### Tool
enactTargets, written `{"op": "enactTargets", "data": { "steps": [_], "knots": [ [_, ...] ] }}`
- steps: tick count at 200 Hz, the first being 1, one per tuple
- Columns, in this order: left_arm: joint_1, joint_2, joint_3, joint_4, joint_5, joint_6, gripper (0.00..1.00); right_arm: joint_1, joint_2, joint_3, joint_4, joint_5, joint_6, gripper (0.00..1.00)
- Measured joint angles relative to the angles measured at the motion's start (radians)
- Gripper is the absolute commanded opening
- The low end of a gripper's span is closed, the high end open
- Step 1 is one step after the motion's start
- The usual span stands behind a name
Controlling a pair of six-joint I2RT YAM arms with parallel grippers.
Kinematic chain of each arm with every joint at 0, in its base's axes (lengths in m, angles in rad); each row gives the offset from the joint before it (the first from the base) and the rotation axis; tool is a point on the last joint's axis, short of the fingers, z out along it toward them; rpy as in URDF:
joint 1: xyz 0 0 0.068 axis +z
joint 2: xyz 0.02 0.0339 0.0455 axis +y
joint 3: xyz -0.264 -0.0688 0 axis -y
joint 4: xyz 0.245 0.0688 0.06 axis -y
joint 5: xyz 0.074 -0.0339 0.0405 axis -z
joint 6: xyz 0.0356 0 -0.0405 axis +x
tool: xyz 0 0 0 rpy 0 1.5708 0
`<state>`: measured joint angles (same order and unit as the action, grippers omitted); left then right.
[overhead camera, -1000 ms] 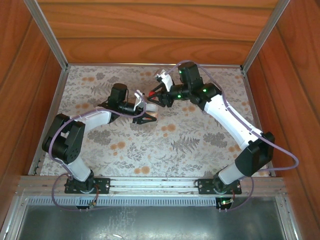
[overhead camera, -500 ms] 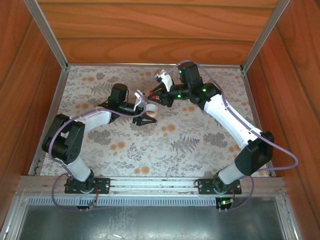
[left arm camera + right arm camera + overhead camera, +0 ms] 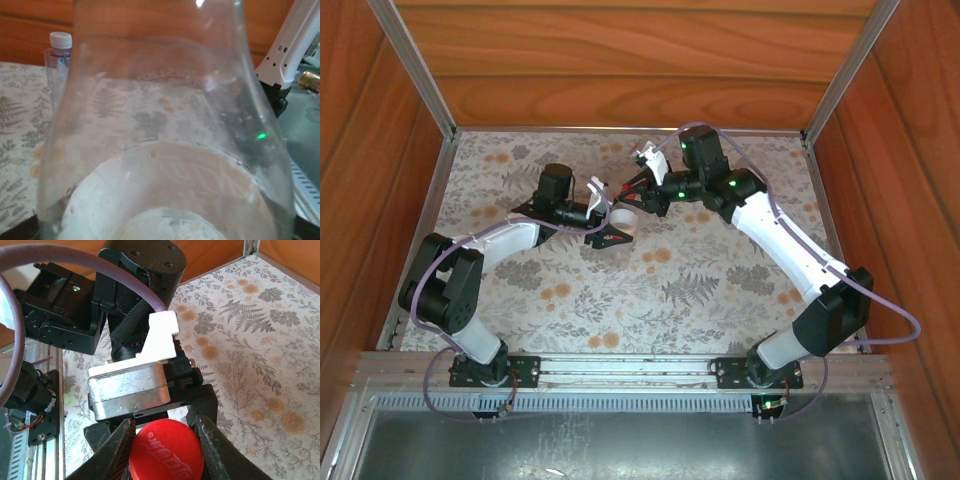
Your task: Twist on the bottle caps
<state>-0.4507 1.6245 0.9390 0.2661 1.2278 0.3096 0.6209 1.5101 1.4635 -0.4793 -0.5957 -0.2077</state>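
Note:
A clear bottle [image 3: 165, 165] with a pale reddish-white band low on it stands upright right in front of the left wrist camera. It sits between the jaws of my left gripper [image 3: 612, 228], and the top view shows this bottle [image 3: 626, 221] mid-table. My right gripper [image 3: 165, 440] is shut on the bright red cap [image 3: 166, 452], which fills the gap between its dark fingers [image 3: 117, 450]. From above, the right gripper [image 3: 638, 192] hangs just behind the bottle with the red cap [image 3: 638, 188] in it. A second small clear bottle [image 3: 59, 65] with a white cap [image 3: 60, 39] stands upright farther back.
Wooden walls [image 3: 640, 70] and metal rails box in the floral tablecloth [image 3: 700, 290]. My two wrists are close together mid-table, and the left gripper's metal body [image 3: 127, 390] sits right under the right one. The near half of the cloth is bare.
The left gripper has shifted slightly up with the bottle, and its elbow has swung left. The right gripper with the red cap has hardly moved, staying over the bottle.

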Motion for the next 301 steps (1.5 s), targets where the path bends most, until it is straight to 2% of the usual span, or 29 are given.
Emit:
{"op": "enactTargets", "data": {
  "steps": [36,62,80,99,162,215,258,301],
  "knots": [
    [0.000,0.000,0.000,-0.001,0.000,-0.004,0.61,0.000,0.000,-0.002,0.003,0.002,0.000,0.33],
    [0.000,0.000,0.000,-0.001,-0.002,-0.003,0.61,0.000,-0.004,-0.010,0.013,0.004,0.003,0.46],
    [0.000,0.000,0.000,-0.001,-0.003,0.000,0.61,0.000,-0.008,-0.017,0.011,0.009,0.000,0.59],
    [0.000,0.000,0.000,0.000,-0.005,0.006,0.60,0.000,-0.011,-0.018,0.010,0.013,0.002,0.64],
    [0.000,0.000,-0.005,0.000,-0.030,0.047,0.58,0.000,-0.064,-0.011,-0.051,0.052,-0.032,0.63],
    [0.000,-0.001,-0.061,0.002,-0.132,0.162,0.59,0.011,-0.057,0.162,-0.313,0.149,-0.146,0.62],
    [-0.012,-0.006,-0.126,0.000,-0.257,0.287,0.59,0.108,-0.029,0.272,-0.505,0.309,-0.266,0.62],
    [-0.050,-0.028,-0.157,0.004,-0.328,0.379,0.59,0.154,0.065,0.345,-0.657,0.395,-0.362,0.55]
  ]
}}
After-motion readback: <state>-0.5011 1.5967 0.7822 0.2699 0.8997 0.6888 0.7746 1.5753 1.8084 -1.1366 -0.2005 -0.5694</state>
